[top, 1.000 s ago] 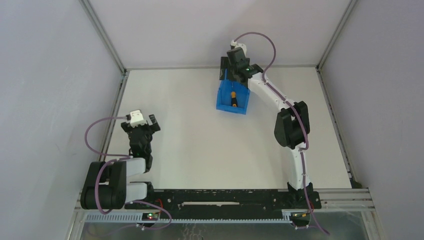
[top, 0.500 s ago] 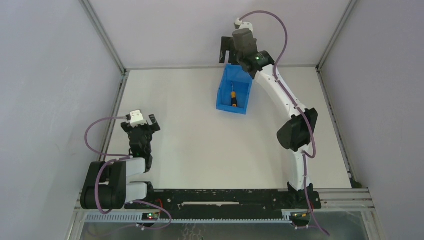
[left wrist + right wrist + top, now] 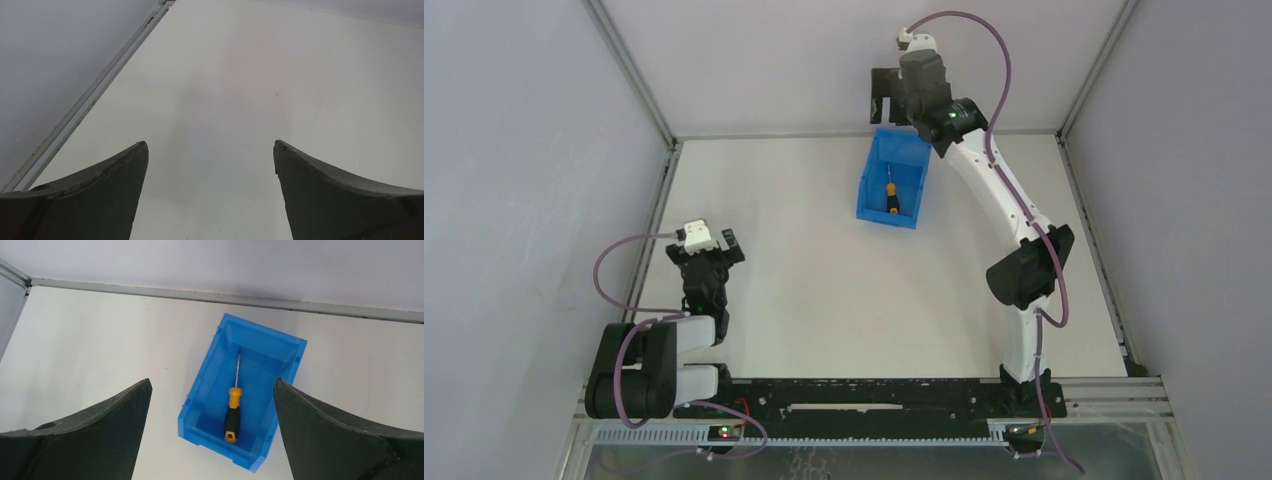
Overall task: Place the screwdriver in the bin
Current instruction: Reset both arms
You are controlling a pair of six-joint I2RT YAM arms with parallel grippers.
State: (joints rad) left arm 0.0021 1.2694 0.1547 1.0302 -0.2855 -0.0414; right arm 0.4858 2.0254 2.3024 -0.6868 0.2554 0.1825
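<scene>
Lying in blue plastic bin (image 3: pixel 265 347), screwdriver (image 3: pixel 232 410) (slim steel shaft); right claw (image 3: pixel 211 382), left claw (image 3: pixel 210 144) released

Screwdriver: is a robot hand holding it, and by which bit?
Nothing is held. The screwdriver lies loose in the bin; the right gripper and left gripper both stand open and empty.

The screwdriver (image 3: pixel 231 412) lies flat in the bin (image 3: pixel 260 385) on the white table (image 3: pixel 100 340), tip pointing away

Orange-and-black screwdriver (image 3: pixel 232 409) lies inside blue bin (image 3: pixel 202 385)
</scene>
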